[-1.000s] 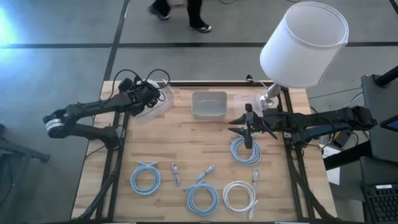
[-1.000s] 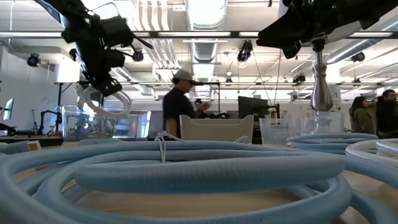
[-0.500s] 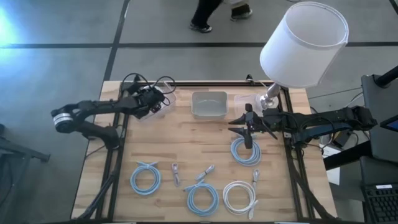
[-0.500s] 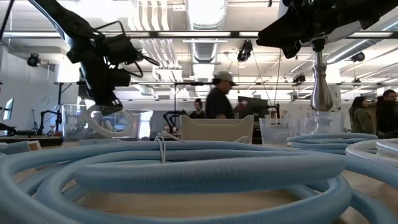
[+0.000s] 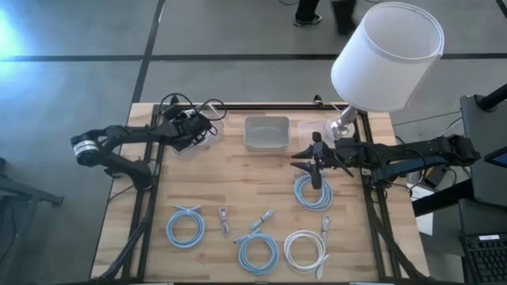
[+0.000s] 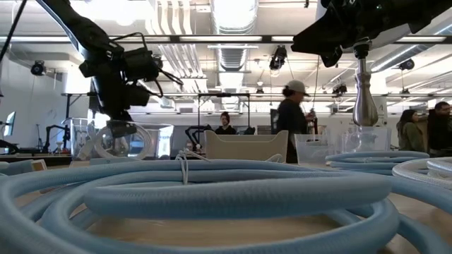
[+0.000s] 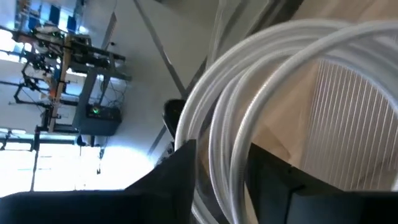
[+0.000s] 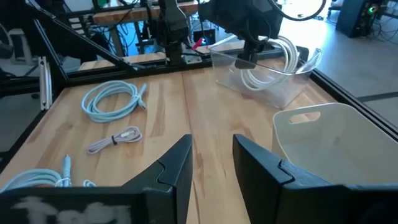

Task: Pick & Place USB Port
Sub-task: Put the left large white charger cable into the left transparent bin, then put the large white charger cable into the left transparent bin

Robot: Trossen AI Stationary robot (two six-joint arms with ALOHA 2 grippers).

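My left gripper (image 5: 192, 127) is at the table's far left, above a clear plastic bin (image 5: 207, 134), opening to let go of a white coiled cable (image 8: 268, 64). The coil's lower loops (image 6: 121, 143) reach down inside the bin's walls. My right gripper (image 5: 317, 168) is open and waits above a light blue cable coil (image 5: 313, 193) on the right side of the table, touching nothing. Its two fingers frame bare wood in the right wrist view (image 8: 211, 168). My left gripper is letting go of several strands of the white coil at its top (image 7: 225, 149) between its two fingers (image 7: 181, 167), coming from above. The coil hangs below the fingers, inside the clear bin (image 8: 273, 87). I cannot tell whether its lower loops rest on the bin's floor.
A white tray (image 5: 266, 133) stands at the far middle, with a small clear container (image 5: 309, 125) and a lamp (image 5: 386, 55) to its right. Along the near edge lie blue coils (image 5: 184, 226) (image 5: 257, 252), a white coil (image 5: 305, 250) and short grey cables (image 5: 224, 220). People walk beyond the table.
My left gripper has moved down and a little toward the table's right, and is now opening to let go of the white coil. The coil has gone from hanging at the bin's rim to sitting lower, inside the bin. The right arm has kept still. A person has walked past behind the table.
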